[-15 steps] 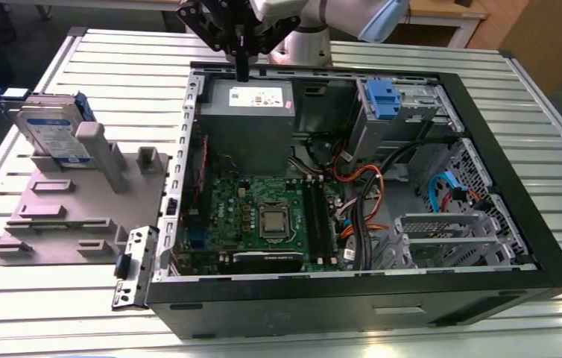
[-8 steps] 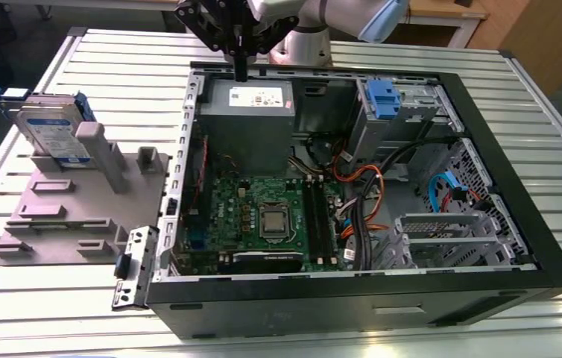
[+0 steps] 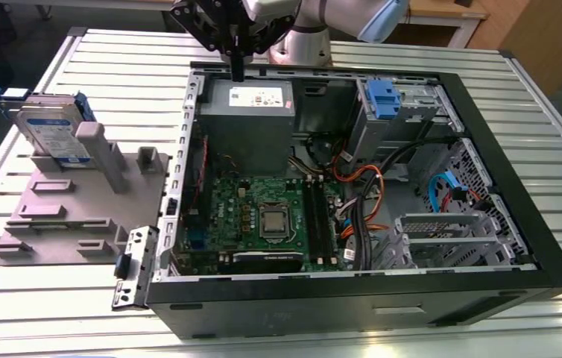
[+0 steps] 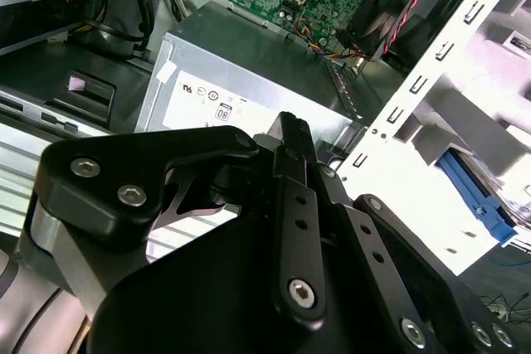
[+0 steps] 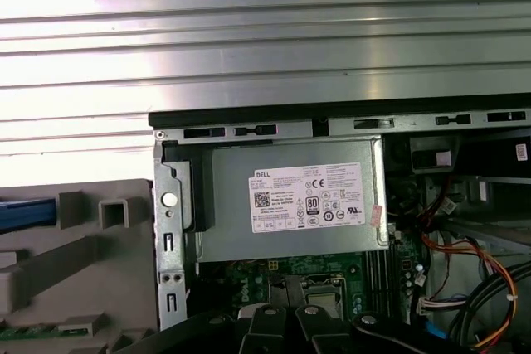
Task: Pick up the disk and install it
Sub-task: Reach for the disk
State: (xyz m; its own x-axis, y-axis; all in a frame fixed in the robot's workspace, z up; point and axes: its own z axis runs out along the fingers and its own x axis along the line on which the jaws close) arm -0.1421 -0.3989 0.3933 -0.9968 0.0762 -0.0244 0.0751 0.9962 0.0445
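The gripper point(image 3: 238, 68) hangs over the far edge of the open case point(image 3: 361, 298), just above the far end of the power supply point(image 3: 246, 119), and its fingers point(image 4: 292, 151) look drawn together with nothing between them. The disk point(image 3: 51, 128) has not been picked up. It stands on edge in a grey stand point(image 3: 72, 201) on the bench point(image 3: 112, 67), well apart from the gripper at the exterior view's left and outside the case. The step in hand reads as the reach for the disk, so the task is at its very start. To do it well, the gripper should keep enough height to cross the case wall. The fingers should spread before they come down, not at the last moment. The disk is thin and upright, so a descent from straight above, square to its flat faces, looks safest, and a slanted approach could tip it in its slot. The post of the stand rises just beside the disk on its right, and the fingers need to clear it. The blue side rails are plastic and may flex, so closing on the metal body seems wiser. A bare blue bracket point(image 3: 384, 101) sits in the bay at the case's far right and is not the thing to grasp.
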